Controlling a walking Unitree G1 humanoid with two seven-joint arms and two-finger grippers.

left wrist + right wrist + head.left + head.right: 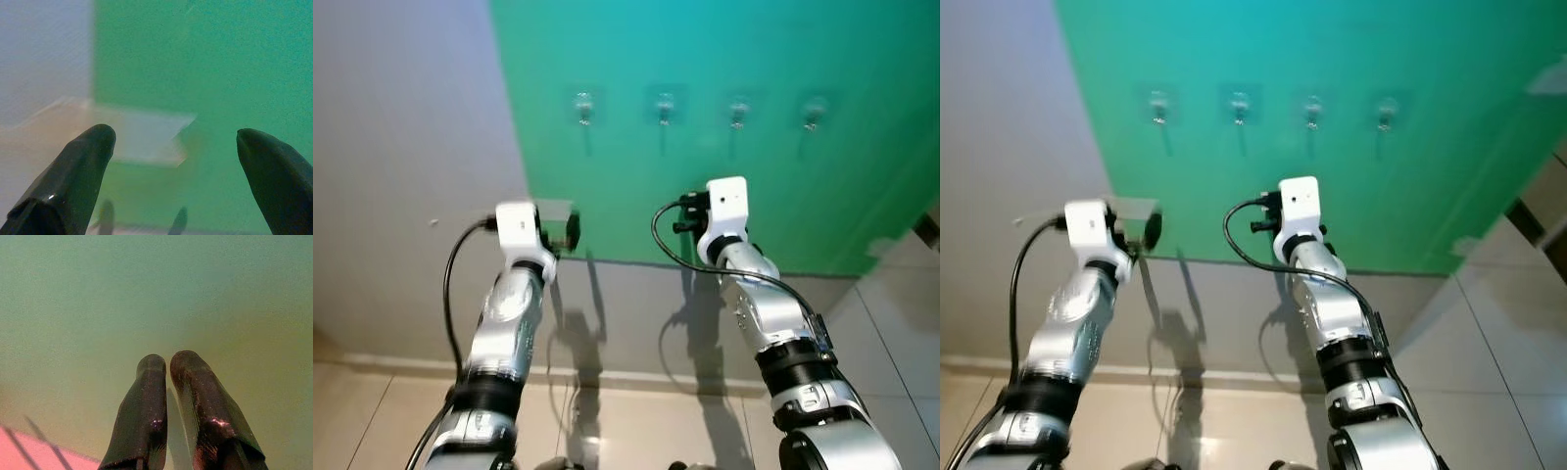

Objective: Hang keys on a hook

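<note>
Four hooks [584, 108] hang well above both end effectors: left end effector [171, 142] wide, right end effector [166, 364] nearly closed.

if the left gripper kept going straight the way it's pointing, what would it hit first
Most likely the wall itself: the left gripper, fingers spread open, points at the green panel near its lower left corner, where it meets the grey wall. Nothing lies between. The hooks sit higher up, off that line. Depth is unclear.

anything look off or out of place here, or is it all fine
One oddity: no keys are in sight. All four hooks on the green panel hang bare, the left end effector is open on nothing, and the right end effector is shut with nothing visible between its fingers.
</note>
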